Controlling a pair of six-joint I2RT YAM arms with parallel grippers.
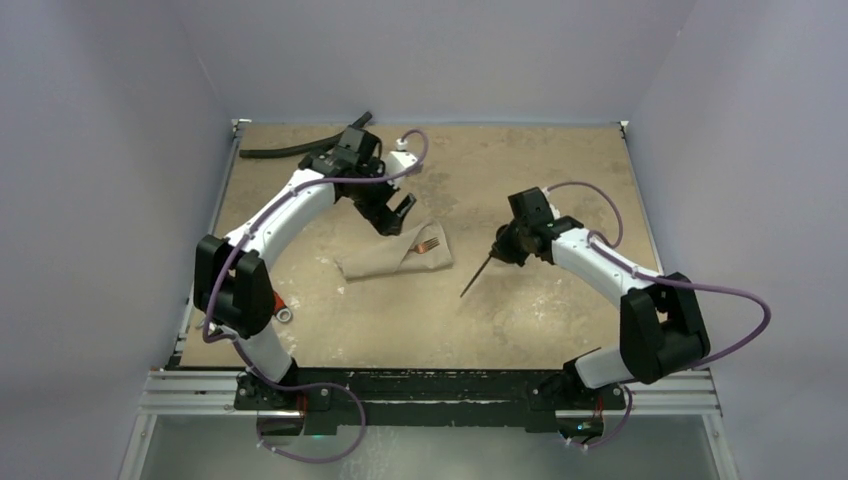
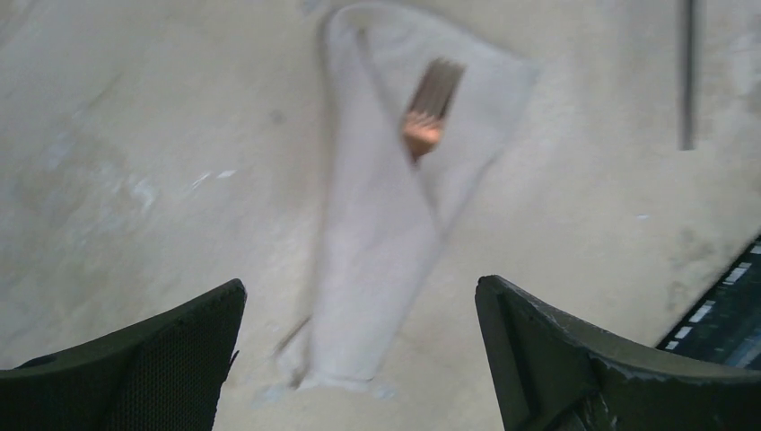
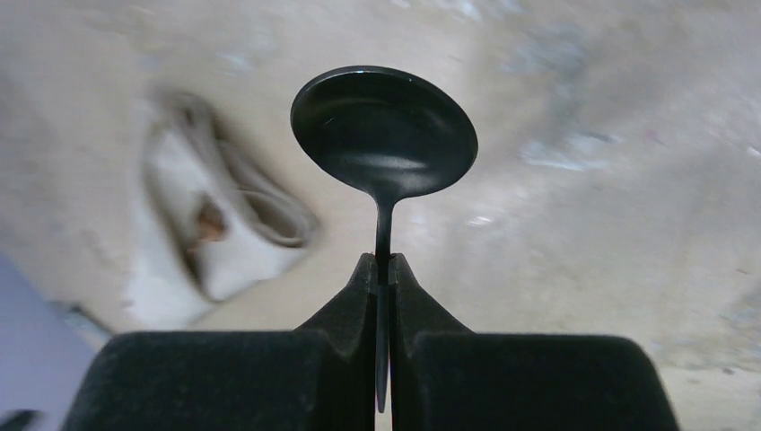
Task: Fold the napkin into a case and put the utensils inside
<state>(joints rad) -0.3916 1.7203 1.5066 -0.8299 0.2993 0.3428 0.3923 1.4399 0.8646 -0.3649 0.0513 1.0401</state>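
Centrally, tapered cloth case (image 2: 368, 269), copper fork (image 2: 429, 112) inside, glossy round-bowled spoon (image 3: 384, 133)

The case (image 1: 392, 258) is beige, the fork (image 2: 429, 109) copper-coloured, the spoon (image 3: 384, 133) glossy black, and the table (image 1: 560, 310) mottled tan.

We see open tabletop (image 1: 560, 170) across the far right and along the near side, where a gripper could pass. The case (image 1: 380, 262) lies left of centre with the fork (image 1: 430, 245) in its right end. The left gripper (image 1: 397, 216) hangs over its far side, jaws wide, blocking that approach. The right gripper (image 1: 498, 249), clamped on the spoon (image 1: 477, 276), stands right of the case, a bare strip between them. The black hose (image 1: 290, 150) lines the far left edge.
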